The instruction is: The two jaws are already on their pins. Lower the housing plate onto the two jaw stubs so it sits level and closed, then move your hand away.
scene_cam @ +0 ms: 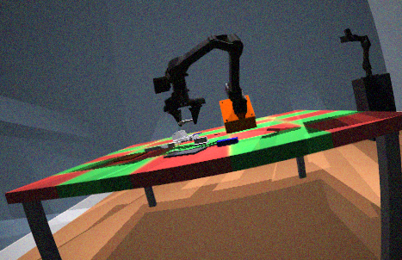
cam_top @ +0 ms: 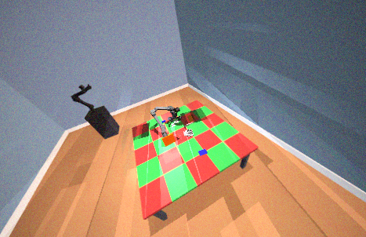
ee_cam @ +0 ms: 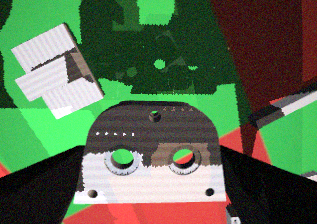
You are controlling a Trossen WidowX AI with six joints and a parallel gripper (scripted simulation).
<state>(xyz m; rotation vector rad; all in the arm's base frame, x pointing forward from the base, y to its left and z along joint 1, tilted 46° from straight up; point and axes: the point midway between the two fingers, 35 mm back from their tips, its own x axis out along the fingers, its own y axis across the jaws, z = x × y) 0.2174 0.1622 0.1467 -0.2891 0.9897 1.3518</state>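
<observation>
The housing plate (ee_cam: 150, 187) (scene_cam: 187, 120) is a pale plate with one rounded edge, two large ringed holes and smaller holes. My gripper (ee_cam: 151, 152) (scene_cam: 188, 123) is shut on its two sides and holds it above the table, apart from the parts below. In the wrist view pale blocks (ee_cam: 57, 70) lie at the upper left, beyond the plate and not under it. A pale bar (ee_cam: 300, 103) lies at the right. I cannot tell which of these are the jaws or their stubs. In the exterior view a whitish part (scene_cam: 180, 137) lies below the gripper.
The checkered table (cam_top: 208, 164) (scene_cam: 273, 151) bears an orange block (cam_top: 168, 140) (scene_cam: 229, 113) at the arm's base, a blue piece (cam_top: 203, 152) (scene_cam: 227, 141), and a flat grey piece (scene_cam: 188, 151). A black pedestal (cam_top: 103, 122) (scene_cam: 375, 95) with another arm stands beyond the table.
</observation>
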